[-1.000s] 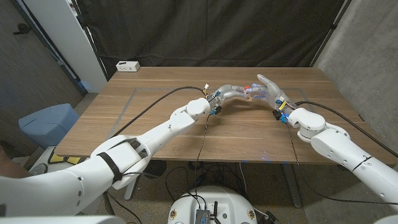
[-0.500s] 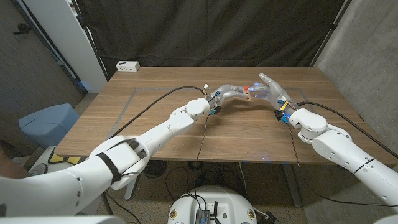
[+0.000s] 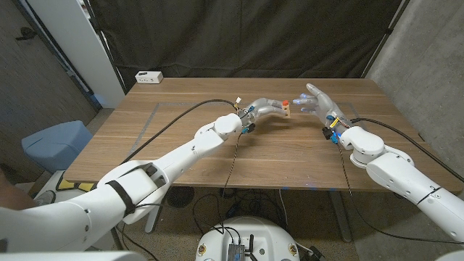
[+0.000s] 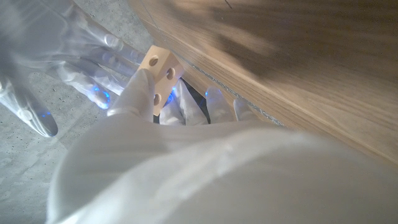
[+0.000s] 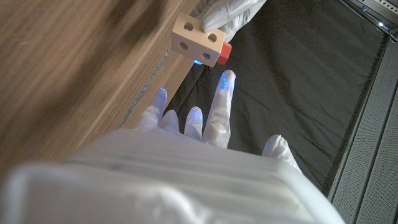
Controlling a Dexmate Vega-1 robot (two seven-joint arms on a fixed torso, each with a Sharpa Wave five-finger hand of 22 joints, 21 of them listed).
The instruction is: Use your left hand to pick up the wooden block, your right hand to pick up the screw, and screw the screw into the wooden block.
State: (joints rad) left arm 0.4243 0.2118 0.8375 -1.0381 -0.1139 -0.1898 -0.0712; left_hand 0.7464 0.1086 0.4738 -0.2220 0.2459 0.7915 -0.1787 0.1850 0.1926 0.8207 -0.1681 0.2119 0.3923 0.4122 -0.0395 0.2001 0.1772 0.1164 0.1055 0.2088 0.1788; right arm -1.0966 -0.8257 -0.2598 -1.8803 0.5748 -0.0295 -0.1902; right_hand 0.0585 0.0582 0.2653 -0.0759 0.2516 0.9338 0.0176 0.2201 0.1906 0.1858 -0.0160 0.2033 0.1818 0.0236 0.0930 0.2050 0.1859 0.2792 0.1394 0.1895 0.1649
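Block: the wooden block (image 3: 287, 110) is up in the air above the table (image 3: 181, 138), near the far side. It is small and pale, with round holes in its sides.
Left hand: the left hand (image 3: 267, 109) holds the block at its fingertips. Its fingers (image 4: 146, 90) are clamped on the block's side.
Screw: a small red piece (image 5: 226, 50) sits tight against one side of the block. I think it is the screw's head, so the screw looks to be in the block by now. How deep it goes I cannot tell.
Right hand: the right hand (image 3: 313, 100) is just beside the block, on the side away from the left hand. Its fingers (image 5: 220, 112) are spread apart and hold nothing. They do not touch the block.
How the block will handle: I think it is light, hard and stiff. It will not bend or squash. The sides look smooth, so it could slip if held loosely.
Where to hold: pinch two flat sides that face away from each other, and keep fingers off the red piece so it can turn.
Box: a small white box (image 3: 150, 77) sits at the table's far left corner, well apart from the block.
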